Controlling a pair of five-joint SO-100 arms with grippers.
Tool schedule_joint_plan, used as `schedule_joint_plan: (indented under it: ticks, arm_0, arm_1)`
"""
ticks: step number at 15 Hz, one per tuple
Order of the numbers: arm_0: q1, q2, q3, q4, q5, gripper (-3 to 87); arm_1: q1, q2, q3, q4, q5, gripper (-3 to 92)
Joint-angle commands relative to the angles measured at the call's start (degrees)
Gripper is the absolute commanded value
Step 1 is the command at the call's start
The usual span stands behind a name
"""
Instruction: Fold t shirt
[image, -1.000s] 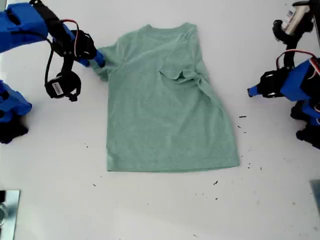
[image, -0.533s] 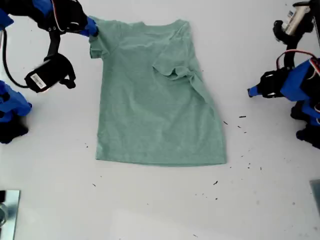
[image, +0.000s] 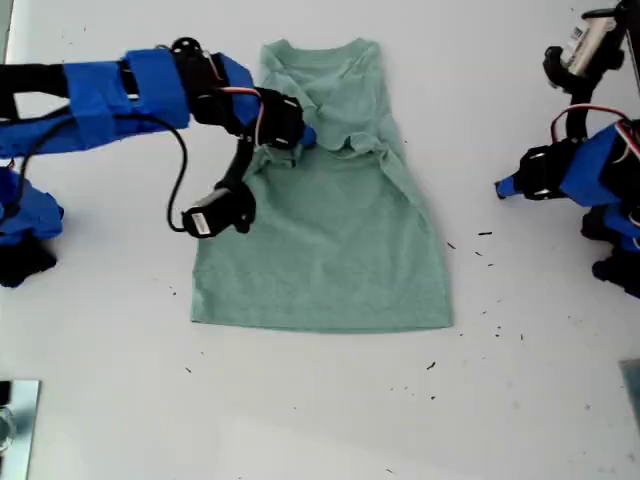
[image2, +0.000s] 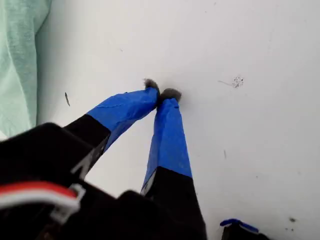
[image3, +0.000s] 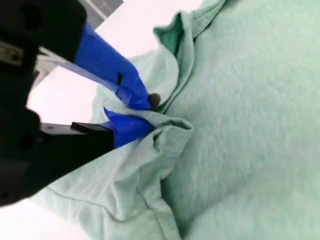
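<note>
**Sleeve fold in progress, grip looks thin**

The t shirt (image: 330, 230) lies flat on the white table (image: 300, 420), collar toward the top of the exterior view. The second gripper (image3: 145, 114) reaches over it, jaws nearly closed on a bunched fold of sleeve cloth. The first gripper (image2: 161, 95) rests apart near the exterior view's right, its 2 tips together and holding nothing. The pinch could slip, leaving the sleeve crumpled.
</note>
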Motion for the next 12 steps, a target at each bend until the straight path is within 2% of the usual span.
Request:
schedule_joint_plan:
  ticks: [1,2,3,4,5,6,7,8,9,11,12]
  arm_0:
    - [2.1,-11.5,-21.4,2.1,1.8,24.8]
    - [0.5,-12.3,-21.0,3.6,-0.3,26.0]
    - [-0.7,-8.9,-20.2,9.1,-1.1,24.3]
    - [-1.7,-0.8,-18.2,14.3,-1.5,19.4]
    - [-3.3,9.0,-18.1,21.9,-2.2,14.3]
    - [-5.6,19.8,-17.9,30.1,-2.9,5.3]
    - [-7.6,31.6,-10.4,34.5,-2.8,-0.2]
    - [-7.7,43.9,7.0,34.4,-5.8,-0.2]
    - [-4.2,57.7,29.5,29.3,-11.2,-0.2]
    - [10.3,92.8,75.3,12.5,-31.8,-0.2]
    - [16.3,109.2,93.5,9.9,-40.9,-0.2]
  arm_1:
    - [-1.1,0.7,-0.3,0.6,0.7,2.5]
    - [-1.1,1.0,-0.4,0.8,0.7,2.5]
    - [-1.2,1.2,-0.4,1.0,0.8,2.5]
    - [-1.2,1.2,-0.1,0.8,0.9,2.5]
    - [-1.1,1.2,0.0,0.7,0.9,2.5]
    - [-1.1,1.2,-0.2,0.7,0.8,2.5]
    - [-1.1,1.1,-0.4,0.8,0.7,2.5]
    - [-1.0,0.9,-0.4,0.8,0.5,2.5]
    - [-0.8,0.8,-0.5,0.8,0.4,2.5]
    - [-0.9,0.8,0.1,0.5,0.6,2.5]
    - [-1.3,0.8,0.8,0.3,1.2,2.5]
